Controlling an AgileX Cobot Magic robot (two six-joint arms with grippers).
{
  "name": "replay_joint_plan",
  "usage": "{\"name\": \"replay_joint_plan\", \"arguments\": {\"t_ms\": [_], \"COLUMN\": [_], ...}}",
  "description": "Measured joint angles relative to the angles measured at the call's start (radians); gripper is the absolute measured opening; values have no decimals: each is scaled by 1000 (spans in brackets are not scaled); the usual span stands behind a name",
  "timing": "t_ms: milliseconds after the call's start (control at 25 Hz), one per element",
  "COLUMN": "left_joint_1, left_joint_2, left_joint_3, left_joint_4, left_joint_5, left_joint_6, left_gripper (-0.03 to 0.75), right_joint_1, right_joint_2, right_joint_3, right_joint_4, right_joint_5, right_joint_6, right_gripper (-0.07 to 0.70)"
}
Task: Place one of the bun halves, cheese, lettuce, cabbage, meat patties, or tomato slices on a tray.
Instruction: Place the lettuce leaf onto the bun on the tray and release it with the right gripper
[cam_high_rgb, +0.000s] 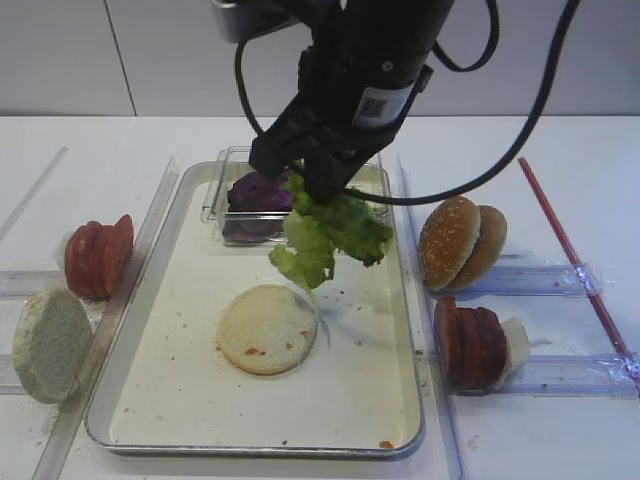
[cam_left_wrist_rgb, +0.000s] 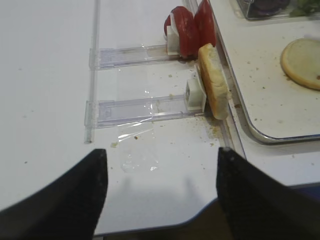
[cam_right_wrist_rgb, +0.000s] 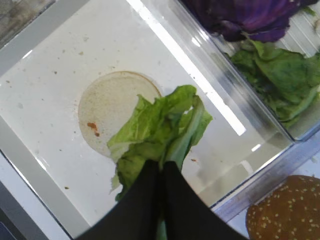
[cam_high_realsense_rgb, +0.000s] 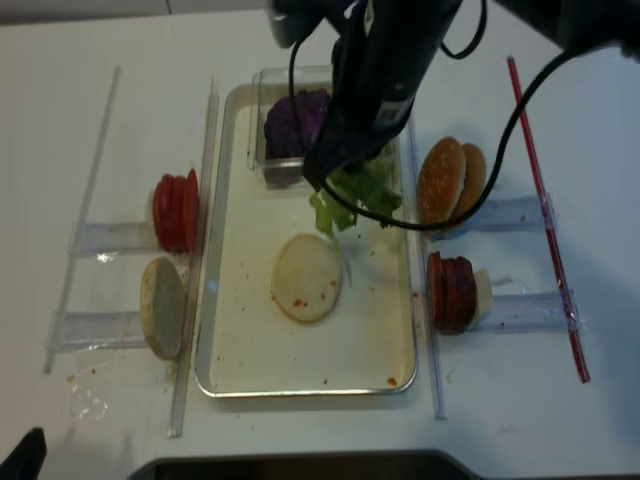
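White tabletop is running under everything, and on it a shallow rectangular metal tray is sitting in the middle with clear acrylic holders to either side. On the tray floor 1 pale round bun half is lying cut face up, and at the tray's far end a clear plastic tub is holding purple cabbage and more greens.

Over that far end the right gripper is hanging with its 2 black jaws pinched fully together on the stem end of a ruffled green lettuce leaf. The leaf is dangling clear of the tray, just in front of the tub wall, and its loose end is pointing toward the bun half.

The relation that matters: in the right wrist view the leaf's long axis is running straight out from the jaw tips, up and slightly right, and its left edge is overlapping the near rim of the bun half below. So the bun half is lying ahead of and beneath the jaws, left of the leaf's own line. It looks as if lowering and a short travel forward would be laying the leaf onto it, though height above the tray is hard to judge.

The left gripper is waiting well apart over bare table, jaws spread wide and empty, so the right arm is plainly nearer.
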Motion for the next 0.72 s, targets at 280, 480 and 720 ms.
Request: {"name": "replay_joint_plan", "arguments": {"t_ms": [280, 480, 720], "left_joint_1": [0, 0, 0], "left_joint_2": [0, 0, 0], "left_joint_3": [0, 0, 0], "left_joint_4": [0, 0, 0], "left_joint_5": [0, 0, 0], "left_joint_6": [0, 0, 0], "left_gripper": [428, 428, 428], "right_joint_1": [24, 41, 59], "right_joint_2": [0, 22, 51], "right_joint_3": [31, 31, 33], "right_joint_4": [32, 48, 52], "right_joint_5": [-69, -75, -80], "right_joint_6": [0, -11, -19], "right_gripper": [48, 48, 48]}}
